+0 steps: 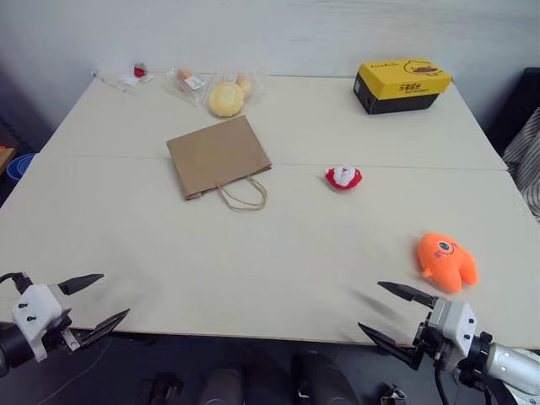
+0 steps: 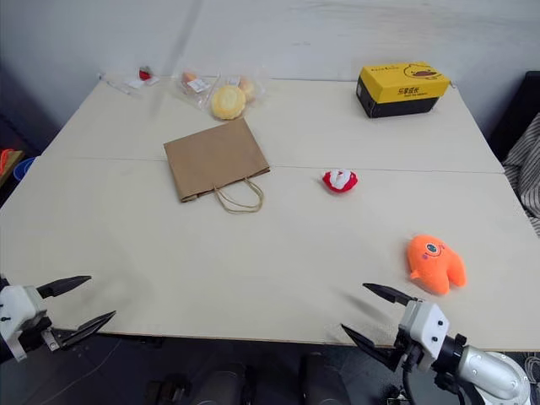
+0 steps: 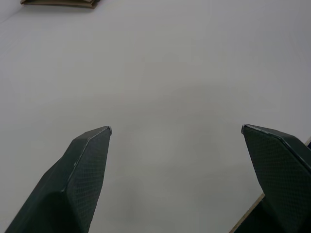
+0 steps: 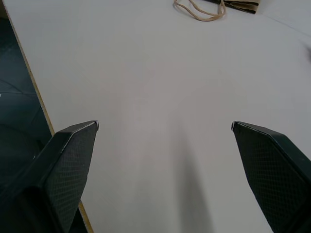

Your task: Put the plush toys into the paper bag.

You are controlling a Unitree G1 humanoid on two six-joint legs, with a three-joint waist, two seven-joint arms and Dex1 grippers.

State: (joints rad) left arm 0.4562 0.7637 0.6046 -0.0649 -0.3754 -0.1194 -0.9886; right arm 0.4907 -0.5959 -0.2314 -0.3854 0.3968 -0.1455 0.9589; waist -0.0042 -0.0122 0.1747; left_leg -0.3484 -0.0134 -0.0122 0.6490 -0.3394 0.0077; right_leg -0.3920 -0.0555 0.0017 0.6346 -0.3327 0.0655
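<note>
A brown paper bag (image 1: 218, 156) lies flat on the cream table (image 1: 278, 253), left of centre, its cord handles (image 1: 244, 194) pointing toward me. The small red-and-white plush toy (image 1: 343, 177) sits to the bag's right. Further right and nearer me, the orange plush toy (image 1: 445, 261) lies near the table's front edge. My left gripper (image 1: 94, 297) hovers open at the front left edge, with nothing between its fingers. My right gripper (image 1: 390, 310) is open too, at the front right edge, just short of the orange toy. A strip of the bag (image 3: 58, 3) shows in the left wrist view, and its handles (image 4: 200, 9) in the right wrist view.
A yellow-and-black cardboard box (image 1: 401, 84) stands at the back right. At the back left lie a round yellow bun in clear wrap (image 1: 226, 98), other small wrapped items (image 1: 190, 81) and a little red thing (image 1: 140, 71). The table's front edge (image 1: 253, 336) runs between my grippers.
</note>
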